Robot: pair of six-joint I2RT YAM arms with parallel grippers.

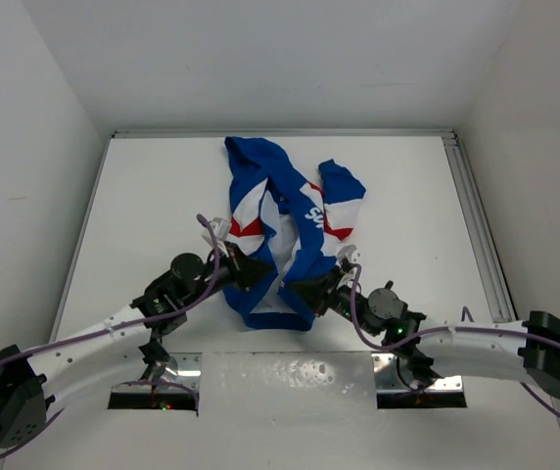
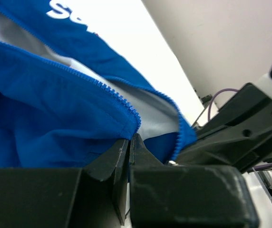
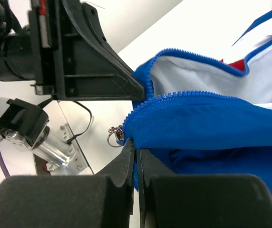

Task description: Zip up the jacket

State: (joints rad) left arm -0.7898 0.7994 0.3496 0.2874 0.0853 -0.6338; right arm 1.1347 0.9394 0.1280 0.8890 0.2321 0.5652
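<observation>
Top external view: left gripper (image 1: 249, 268) and right gripper (image 1: 307, 291) are clamping the jacket (image 1: 304, 211) at its hem. Its zipper pull (image 3: 114, 136) is dangling beside the right gripper.

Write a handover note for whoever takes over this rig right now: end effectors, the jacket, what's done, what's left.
The left end effector is shut, pinching the jacket at the bottom of one zipper edge.
The right end effector is shut on the other bottom corner, beside the metal pull.
The jacket lies open on the table, hem toward the arms, white lining showing.
Done: both bottom corners gripped and held close together.
Left: join the zipper ends and run the pull up; no teeth are meshed yet.
</observation>
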